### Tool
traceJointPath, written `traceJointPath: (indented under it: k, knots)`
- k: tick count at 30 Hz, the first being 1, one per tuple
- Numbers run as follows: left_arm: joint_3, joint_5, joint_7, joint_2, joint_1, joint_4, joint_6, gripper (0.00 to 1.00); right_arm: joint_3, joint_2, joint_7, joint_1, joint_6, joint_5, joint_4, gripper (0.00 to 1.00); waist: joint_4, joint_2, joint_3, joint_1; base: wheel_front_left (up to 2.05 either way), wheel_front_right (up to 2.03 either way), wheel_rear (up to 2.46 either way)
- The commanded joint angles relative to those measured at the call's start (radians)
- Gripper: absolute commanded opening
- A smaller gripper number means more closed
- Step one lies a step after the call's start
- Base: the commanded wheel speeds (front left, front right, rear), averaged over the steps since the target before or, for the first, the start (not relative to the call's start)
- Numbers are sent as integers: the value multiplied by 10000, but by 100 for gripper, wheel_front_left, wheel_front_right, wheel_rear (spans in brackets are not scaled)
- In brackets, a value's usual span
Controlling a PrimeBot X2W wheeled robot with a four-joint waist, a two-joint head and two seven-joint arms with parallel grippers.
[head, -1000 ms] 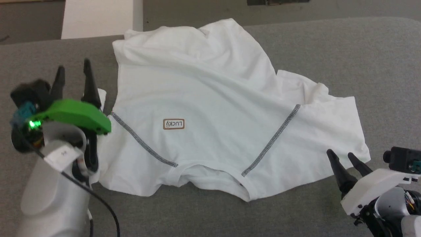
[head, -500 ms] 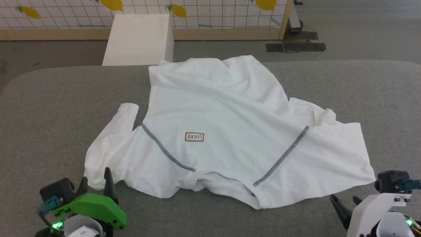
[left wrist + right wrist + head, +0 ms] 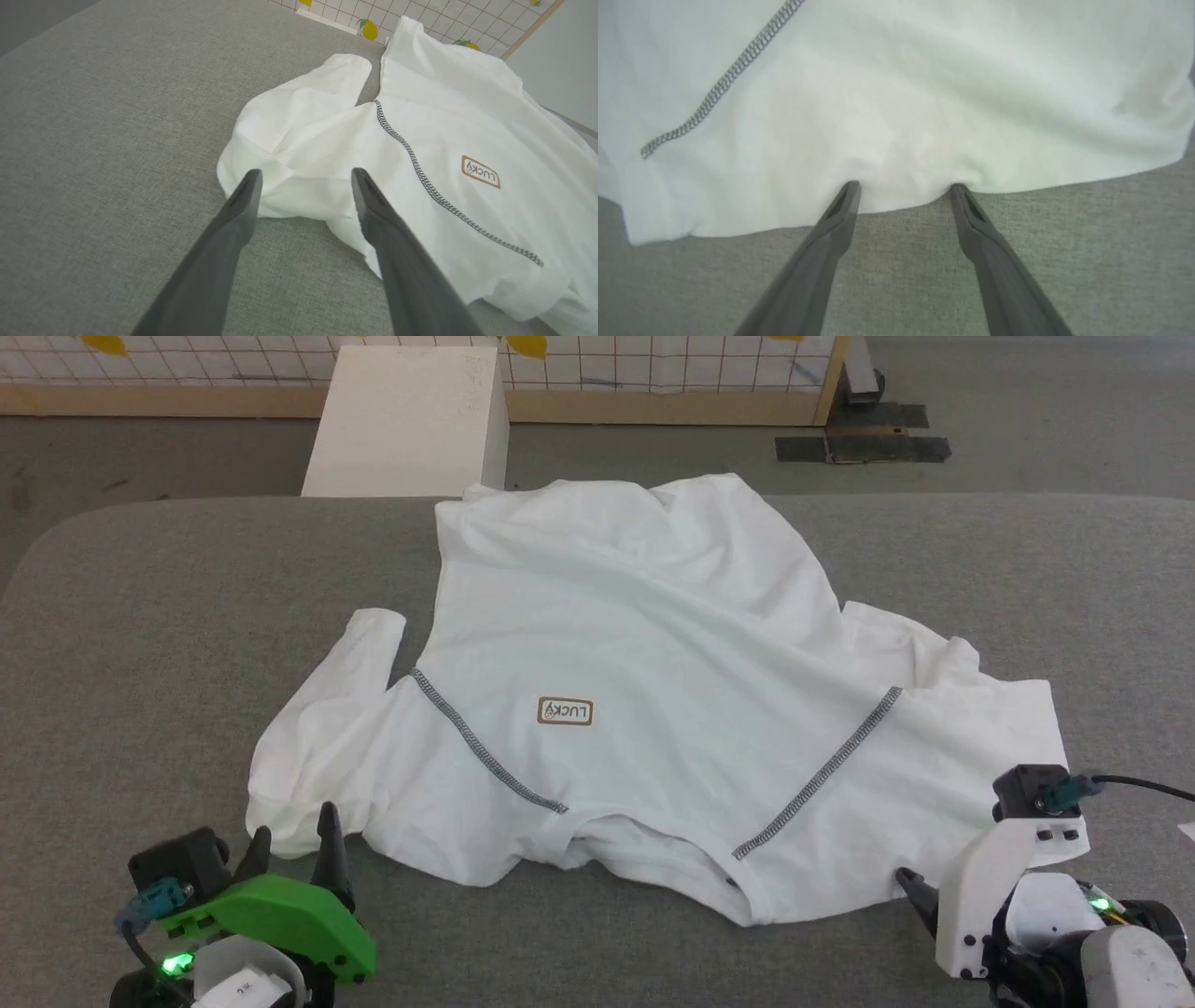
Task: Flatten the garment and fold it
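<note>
Across centre of grey tabletop (image 3: 140,616), shirt (image 3: 653,644) lies spread, mostly flat but w/ creases: collar toward 6 o'clock, hem toward 12, reaching the far edge. Small brown-framed patch (image 3: 565,711) sits near mid-chest. Two grey speckled seams (image 3: 485,747) run diagonally from collar toward 10 and 2 o'clock. Sleeve (image 3: 327,709) at 8 o'clock is folded narrow & bunched at its end. The other one, at 3–4 o'clock, lies wider, rumpled where it meets the body.

L end effector (image 3: 294,823) at 7 o'clock, green housing, jaws wide, nothing in them. Its wrist view shows fingers either side of the bunched sleeve end; contact can't be told.

R end effector (image 3: 904,185) at 4–5 o'clock, jaws wide too, empty. Both tips touch the shirt's near edge, cloth puckering slightly there.

Beyond tabletop at 11 o'clock, white box (image 3: 406,420) stands on floor before a gridded wall (image 3: 653,359).
</note>
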Motion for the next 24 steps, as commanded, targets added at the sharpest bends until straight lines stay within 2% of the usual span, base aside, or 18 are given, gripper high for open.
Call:
traceJointPath:
  k: [1, 6, 7, 8, 9, 18, 24]
  knots:
    - [-37, 108, 19, 56, -160, -38, 55, 100, 65, 7, -46, -165, -15, -136, 244, 100, 109, 0, 108, 1, 0, 0, 0]
    - [-147, 89, 102, 18, -271, -34, 32, 100, 557, 7, 277, -217, -15, -91, 726, 100, 251, 0, 279, 1, 0, 0, 0]
    - [-162, 82, 98, 6, -316, -21, 16, 100, 570, 7, 306, -228, -15, -51, 744, 49, 258, 0, 303, 1, 0, 0, 0]
    - [-180, 85, 88, 0, -360, -3, -2, 100, 613, 7, 311, -232, -15, -49, 743, 22, 264, 0, 318, 1, 0, 0, 0]
    - [-206, 95, 91, -6, -402, 13, -8, 100, 630, 7, 230, -239, -15, -49, 692, 0, 266, 0, 335, 1, 0, 0, 0]
    - [-630, 212, 557, 113, -626, -393, -104, 100, 375, 7, -18, -189, -15, -15, 44, 0, 175, 0, 253, 1, 0, 0, 0]
    - [-1809, 326, 2101, 327, -971, -971, -503, 100, 203, 7, -29, -48, -15, 100, -294, 0, 151, 0, 237, 1, 0, 0, 0]
